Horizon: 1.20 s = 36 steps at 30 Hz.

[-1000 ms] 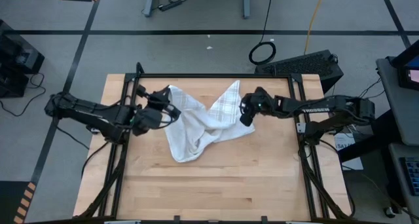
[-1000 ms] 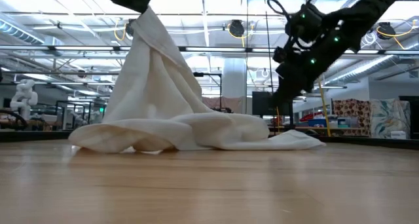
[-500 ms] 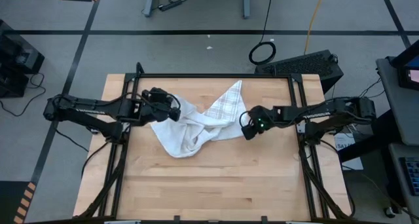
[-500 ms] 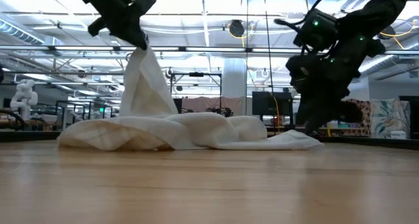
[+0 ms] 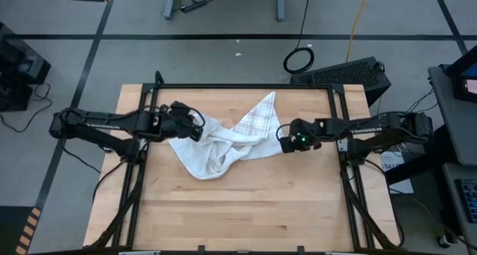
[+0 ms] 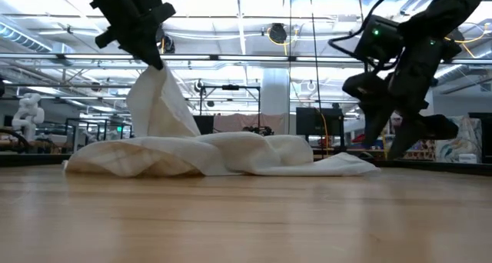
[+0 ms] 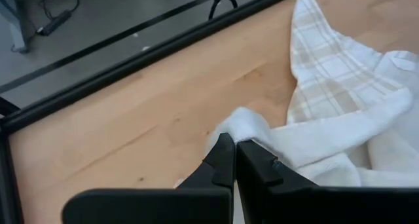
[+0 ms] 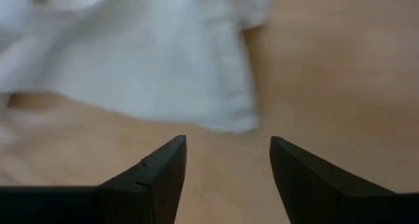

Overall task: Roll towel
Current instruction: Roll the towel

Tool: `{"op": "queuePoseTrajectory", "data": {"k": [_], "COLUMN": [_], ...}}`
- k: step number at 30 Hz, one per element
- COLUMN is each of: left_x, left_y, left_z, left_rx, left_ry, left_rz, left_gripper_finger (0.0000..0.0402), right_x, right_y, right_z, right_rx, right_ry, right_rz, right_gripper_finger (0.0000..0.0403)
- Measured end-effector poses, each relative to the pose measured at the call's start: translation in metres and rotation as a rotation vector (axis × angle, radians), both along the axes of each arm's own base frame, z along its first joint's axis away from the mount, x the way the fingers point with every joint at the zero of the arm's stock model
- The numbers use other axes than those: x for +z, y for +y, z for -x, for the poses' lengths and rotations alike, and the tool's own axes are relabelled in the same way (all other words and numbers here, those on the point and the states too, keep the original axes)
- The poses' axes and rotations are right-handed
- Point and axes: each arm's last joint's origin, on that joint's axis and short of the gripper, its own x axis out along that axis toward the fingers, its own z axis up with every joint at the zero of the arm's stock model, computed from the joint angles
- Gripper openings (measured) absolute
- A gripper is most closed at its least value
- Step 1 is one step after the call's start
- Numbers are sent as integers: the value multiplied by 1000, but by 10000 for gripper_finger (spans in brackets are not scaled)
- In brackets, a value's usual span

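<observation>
The white towel (image 5: pixel 223 145) with thin plaid lines lies crumpled on the wooden table (image 5: pixel 246 210). One plaid corner (image 5: pixel 262 106) points toward the far edge. My left gripper (image 5: pixel 195 128) is shut on the towel's left end, which rises as a peak (image 6: pixel 154 94) above the heap. My right gripper (image 5: pixel 285 142) hovers low at the towel's right end (image 6: pixel 346 164). It is open and points down, with nothing between its fingers (image 8: pixel 160 168). The towel's edge (image 8: pixel 216 112) lies just ahead of them. My left gripper pinches a bunched corner (image 7: pixel 243 122) at the towel's left end between its two shut fingers (image 7: pixel 222 158), slanting down from the table's left side. That end is lifted clear and hangs below the fingers as a loose cone. The remainder of the towel lies slack on the table.
A black frame (image 5: pixel 246 86) runs along the table's far edge and down both sides. The near half of the tabletop is bare wood. Beyond the table lie grey floor, cables and a dark case (image 5: pixel 343 72).
My left gripper has sunk and turned with the held corner, so the towel's raised peak now stands much lower and the heap has slumped toward the left. My right gripper has moved toward the near edge and down, rolled about, and opened wider.
</observation>
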Motion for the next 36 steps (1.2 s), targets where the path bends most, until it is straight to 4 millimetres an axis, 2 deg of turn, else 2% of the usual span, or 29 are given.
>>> {"op": "queuePoseTrajectory", "data": {"k": [6, 27, 32, 36], "left_x": [0, -4, -4, -6], "left_y": [7, 8, 8, 8], "left_z": [1, 7, 7, 9], "left_rx": [31, 20, 20, 25], "left_ry": [10, 81, 85, 109], "left_rz": [0, 23, 23, 27], "left_gripper_finger": [6, 6, 6, 6], "right_x": [0, -21, -24, -23], "right_y": [-10, -11, -11, -10], "right_z": [-3, -15, -20, -19], "right_rx": [-21, 162, 168, 172], "right_ry": [-33, -3, -28, -30], "right_rz": [44, 47, 27, 14], "right_gripper_finger": [203, 132, 95, 39]}}
